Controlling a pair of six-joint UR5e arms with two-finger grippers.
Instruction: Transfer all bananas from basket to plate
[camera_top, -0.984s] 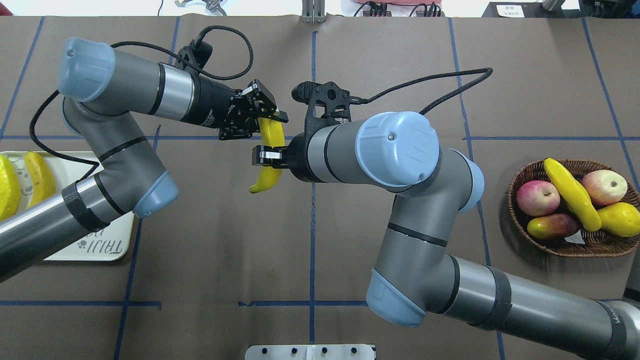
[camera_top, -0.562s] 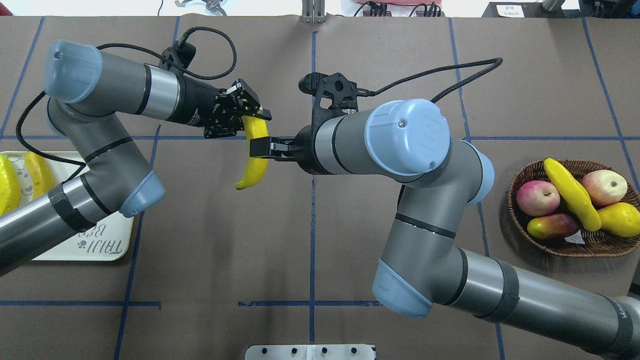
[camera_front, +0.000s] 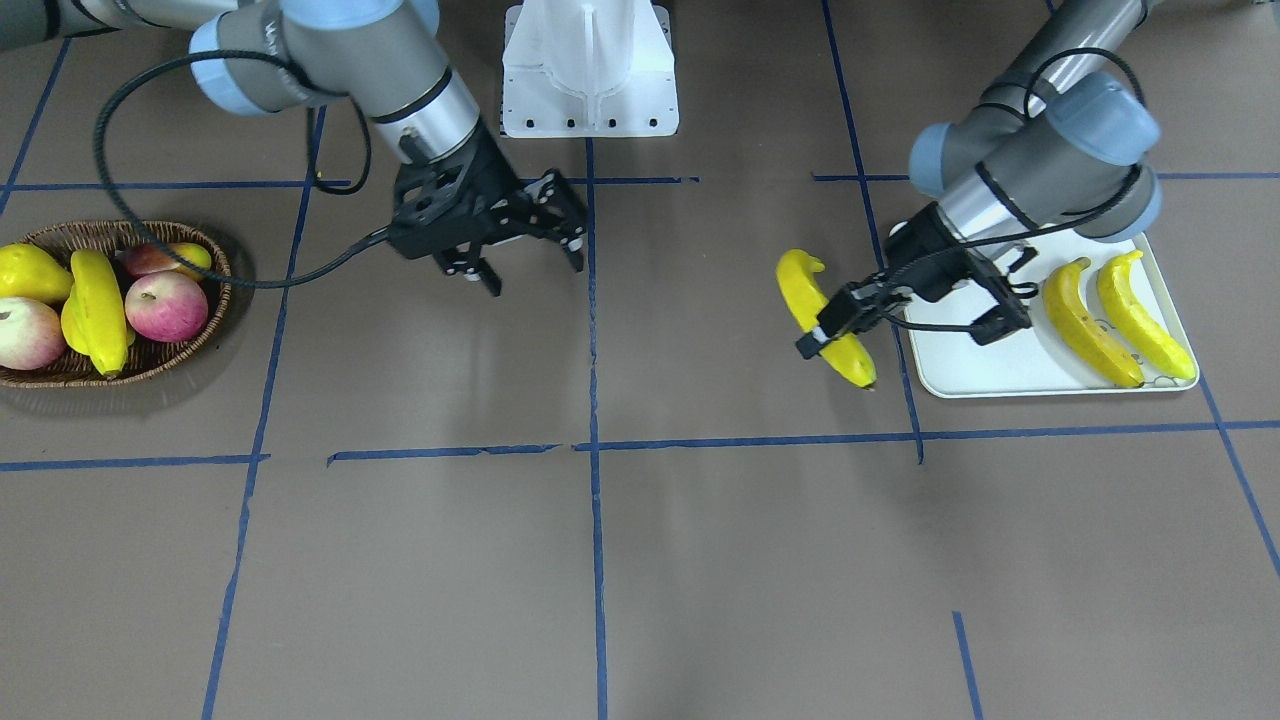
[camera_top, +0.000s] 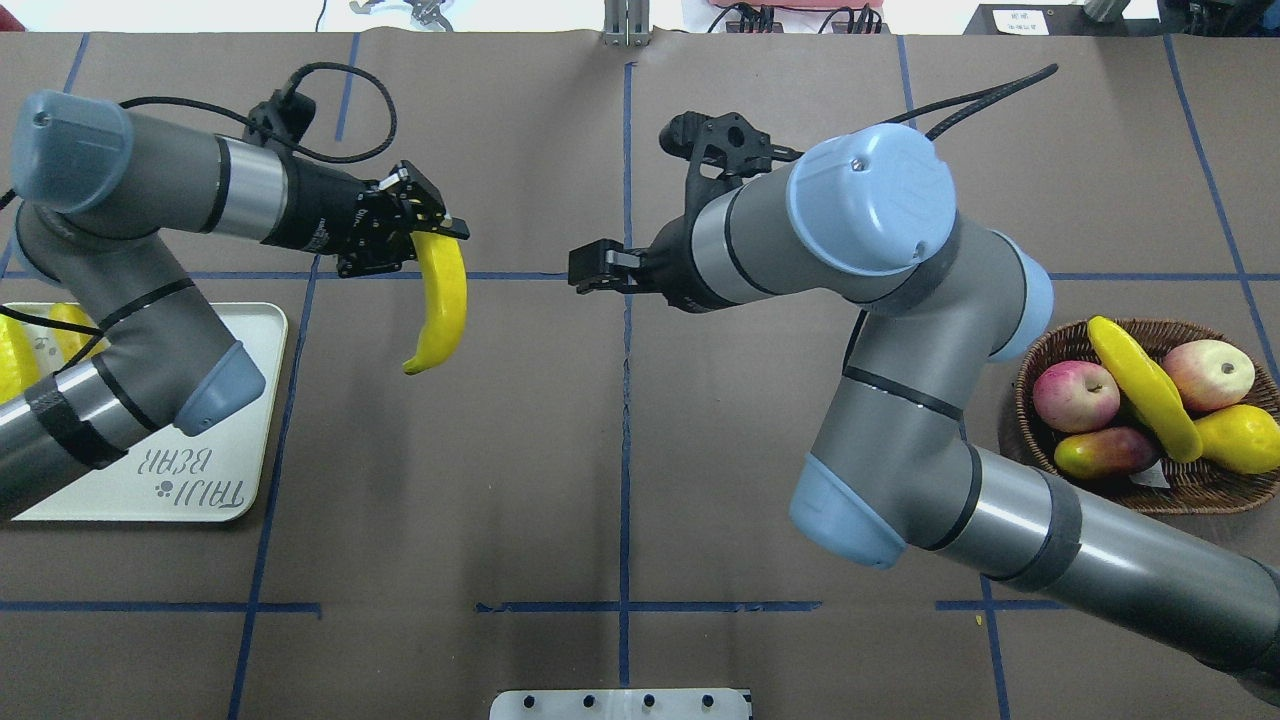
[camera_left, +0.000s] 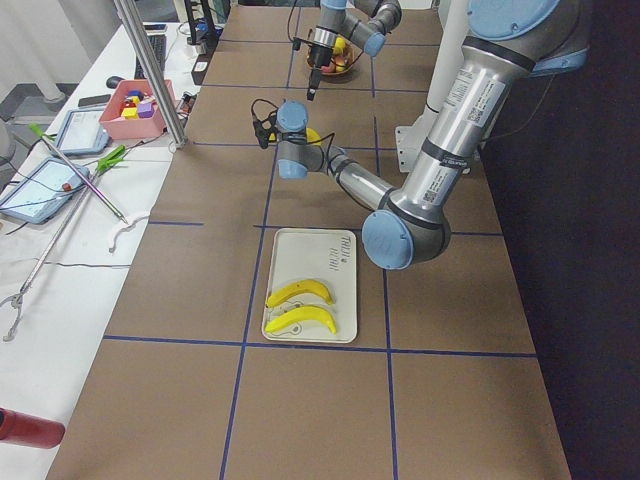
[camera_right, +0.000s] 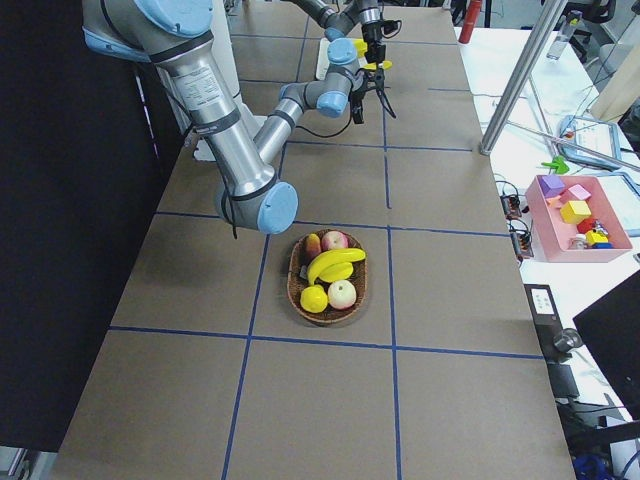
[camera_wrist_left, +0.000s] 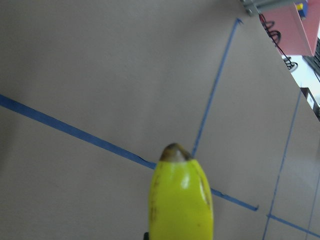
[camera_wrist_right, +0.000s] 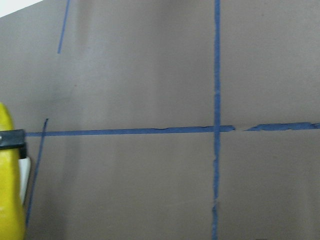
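My left gripper (camera_top: 432, 232) is shut on the top end of a yellow banana (camera_top: 440, 310), which hangs above the table just right of the plate (camera_top: 200, 480). The front-facing view shows that banana (camera_front: 826, 300) in the same gripper (camera_front: 825, 332), beside the plate's (camera_front: 1000, 378) edge. Two bananas (camera_front: 1085, 318) (camera_front: 1146, 316) lie on the plate. My right gripper (camera_top: 585, 270) is open and holds nothing near the table's middle. One banana (camera_top: 1145, 390) lies across the fruit in the basket (camera_top: 1190, 490) at the far right.
Two apples (camera_top: 1075, 395), a yellow pear (camera_top: 1240, 437) and a mango (camera_top: 1105, 452) share the basket. A white mount (camera_front: 590, 70) stands at the robot's base. Blue tape lines grid the brown tabletop. A side table holds a pink bin (camera_left: 140, 105).
The right gripper let go of the banana, opened and drew back to the right. The left arm carried the banana leftward toward the plate.
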